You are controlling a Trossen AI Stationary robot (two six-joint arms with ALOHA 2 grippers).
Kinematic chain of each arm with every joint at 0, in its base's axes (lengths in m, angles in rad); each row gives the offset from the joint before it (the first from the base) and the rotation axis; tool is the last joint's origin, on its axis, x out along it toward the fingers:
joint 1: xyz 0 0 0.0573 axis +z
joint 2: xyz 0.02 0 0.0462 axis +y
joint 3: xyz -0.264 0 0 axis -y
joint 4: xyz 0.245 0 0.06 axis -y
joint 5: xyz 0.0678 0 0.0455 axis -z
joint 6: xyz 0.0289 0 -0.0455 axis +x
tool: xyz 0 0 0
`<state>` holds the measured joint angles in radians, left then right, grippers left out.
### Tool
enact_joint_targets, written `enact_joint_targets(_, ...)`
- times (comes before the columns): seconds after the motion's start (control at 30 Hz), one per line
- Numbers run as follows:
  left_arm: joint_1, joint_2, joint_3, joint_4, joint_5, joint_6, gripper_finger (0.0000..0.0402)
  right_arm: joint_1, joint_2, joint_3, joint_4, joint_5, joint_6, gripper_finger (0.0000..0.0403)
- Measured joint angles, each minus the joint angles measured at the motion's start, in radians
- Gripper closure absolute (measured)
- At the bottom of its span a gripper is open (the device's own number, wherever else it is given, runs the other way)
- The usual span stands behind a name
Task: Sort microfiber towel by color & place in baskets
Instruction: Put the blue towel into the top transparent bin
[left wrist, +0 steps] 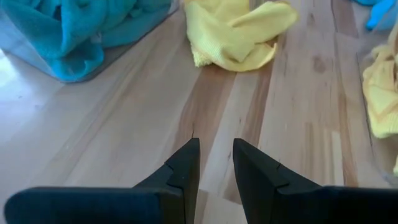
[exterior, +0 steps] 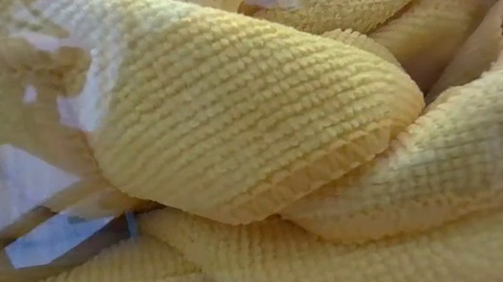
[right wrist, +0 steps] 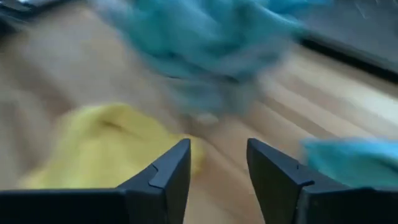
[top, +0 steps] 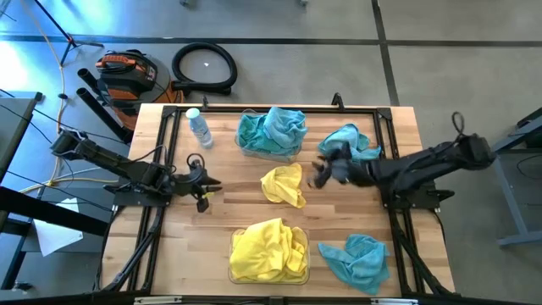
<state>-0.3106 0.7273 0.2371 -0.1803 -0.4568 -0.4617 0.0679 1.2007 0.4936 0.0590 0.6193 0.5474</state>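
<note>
As the right gripper (top: 320, 174) hovers with fingers apart, empty, it should descend squarely onto a loose teal towel on the right.

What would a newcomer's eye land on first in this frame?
The colours: a basket heaped with teal towels at the table's far middle and a basket heaped with yellow ones at the near edge. Between them lies a loose yellow towel, with the right end effector open just beside it; two teal towels lie loose on the right.
</note>
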Motion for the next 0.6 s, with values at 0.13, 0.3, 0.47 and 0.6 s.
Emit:
enact_joint_targets(0.13, 0.005, 0.0, 0.0, 0.027, 0.0, 0.019, 0.0316, -0.164, 0.0, 0.125, -0.363, -0.057, 0.085, 0.023)
enact_joint_targets(0.3, 0.005, 0.0, 0.0, 0.029, -0.001, 0.02, 0.0316, -0.331, 0.0, 0.199, -0.567, -0.082, 0.126, 0.0204)
enact_joint_targets(0.47, 0.005, 0.0, 0.0, 0.029, -0.001, 0.021, 0.0316, -0.488, 0.0, 0.198, -0.617, -0.106, 0.128, 0.0189)
enact_joint_targets(0.6, 0.005, 0.0, 0.0, 0.029, 0.0, 0.02, 0.0316, -0.606, 0.011, 0.197, -0.64, -0.188, 0.128, 0.0186)
